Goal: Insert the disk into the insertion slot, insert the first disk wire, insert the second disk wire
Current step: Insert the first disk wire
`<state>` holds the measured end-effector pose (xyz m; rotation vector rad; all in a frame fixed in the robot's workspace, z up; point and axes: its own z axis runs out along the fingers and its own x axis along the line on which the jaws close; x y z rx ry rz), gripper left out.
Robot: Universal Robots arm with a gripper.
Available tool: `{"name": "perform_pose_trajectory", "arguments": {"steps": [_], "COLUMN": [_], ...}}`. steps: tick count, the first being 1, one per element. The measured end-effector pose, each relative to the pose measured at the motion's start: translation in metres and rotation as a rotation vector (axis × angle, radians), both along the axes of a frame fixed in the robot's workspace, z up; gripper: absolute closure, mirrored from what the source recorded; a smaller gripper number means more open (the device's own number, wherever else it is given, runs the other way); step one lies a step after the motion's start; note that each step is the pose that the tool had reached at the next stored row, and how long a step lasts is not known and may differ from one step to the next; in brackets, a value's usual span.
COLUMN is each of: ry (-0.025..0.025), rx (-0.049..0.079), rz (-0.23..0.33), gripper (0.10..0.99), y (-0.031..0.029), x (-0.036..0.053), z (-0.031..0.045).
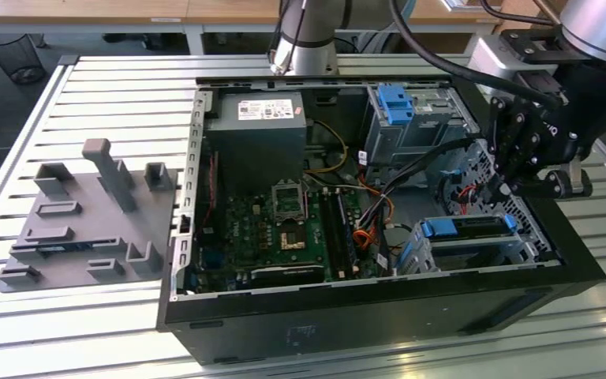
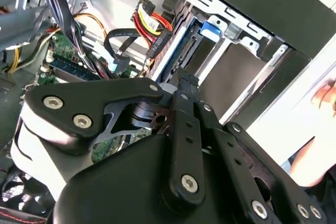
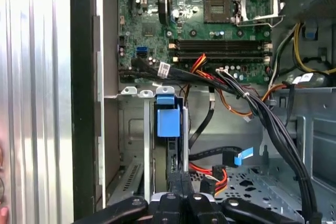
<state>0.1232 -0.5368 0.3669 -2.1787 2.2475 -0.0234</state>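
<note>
The disk (image 1: 469,228) sits in the insertion slot (image 1: 417,249), at four o'clock in the case (image 1: 387,316). My gripper (image 1: 506,191), closed and apparently empty, hovers just above. The wires (image 3: 231,158) look unplugged.

Blue-framed disk (image 1: 469,227), green motherboard (image 1: 282,237)

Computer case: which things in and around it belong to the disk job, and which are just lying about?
Job: disk, slot, gripper, loose wires.
Lying about: grey fixture, bin, power supply, taller cage.
</note>
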Motion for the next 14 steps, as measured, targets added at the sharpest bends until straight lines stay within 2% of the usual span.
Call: {"name": "perform_pose_trajectory", "arguments": {"steps": [14], "ry": [0.0], "rx": [0.0], "rz": [-0.183], "gripper": [0.98], "y": [0.0012], "x": [0.0], "z": [-0.003]}}
